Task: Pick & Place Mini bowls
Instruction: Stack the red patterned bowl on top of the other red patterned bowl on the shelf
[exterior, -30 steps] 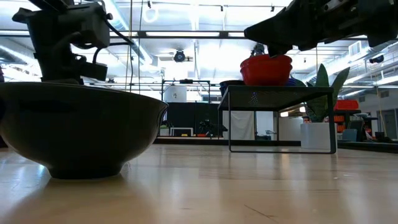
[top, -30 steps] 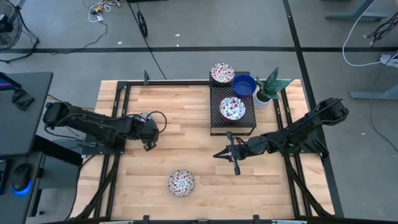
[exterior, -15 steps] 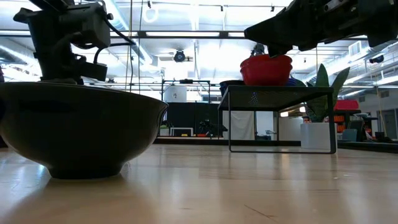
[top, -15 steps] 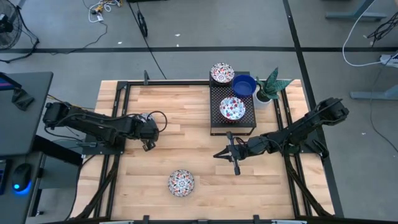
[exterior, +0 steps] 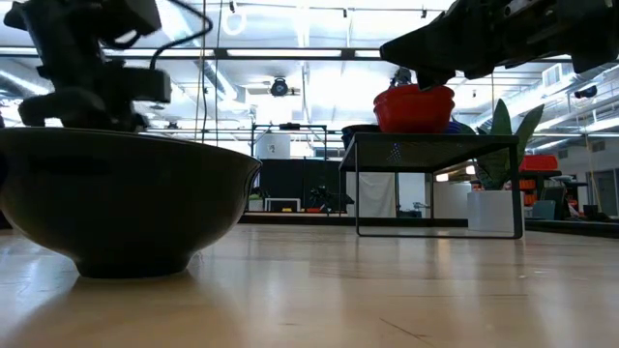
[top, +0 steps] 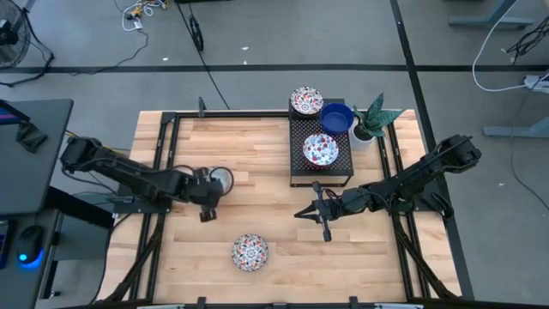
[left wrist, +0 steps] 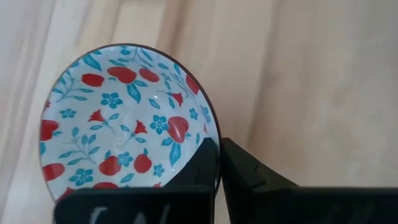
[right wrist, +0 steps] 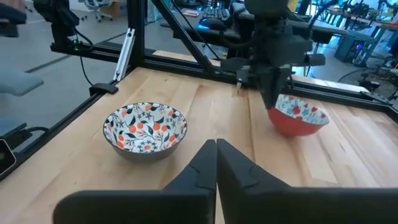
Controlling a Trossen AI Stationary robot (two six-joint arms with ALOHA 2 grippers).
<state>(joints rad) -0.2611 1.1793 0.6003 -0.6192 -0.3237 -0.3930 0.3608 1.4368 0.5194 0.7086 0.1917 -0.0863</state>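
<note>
Sitting close to the near edge of the table [top: 257, 159], a little left of the middle, is a flowery bowl [top: 250, 252] with nothing touching it. It shows again in the right wrist view, white inside with red and blue flowers.

Farther in, on the left part of the table, the left gripper [top: 211, 184] holds a second flowery bowl [top: 220, 179]. In the left wrist view its two dark fingers [left wrist: 239, 174] are pinched on the rim of this bowl, one inside and one outside. The right wrist view shows this bowl to be red outside and tilted under the gripper; whether it touches the wood cannot be told.

Right of the middle, the right gripper [top: 319, 215] hangs over bare wood with its fingers pressed together and nothing between them.

Toward the far edge, right of the middle, stands a black wire rack [top: 298, 167]. On it are a flowery bowl nearer us [top: 320, 149], a blue bowl [top: 336, 118] behind it, and one more flowery bowl [top: 306, 100] at the far left corner of the rack. A small green plant [top: 371, 120] stands just beside the rack on the right.
</note>
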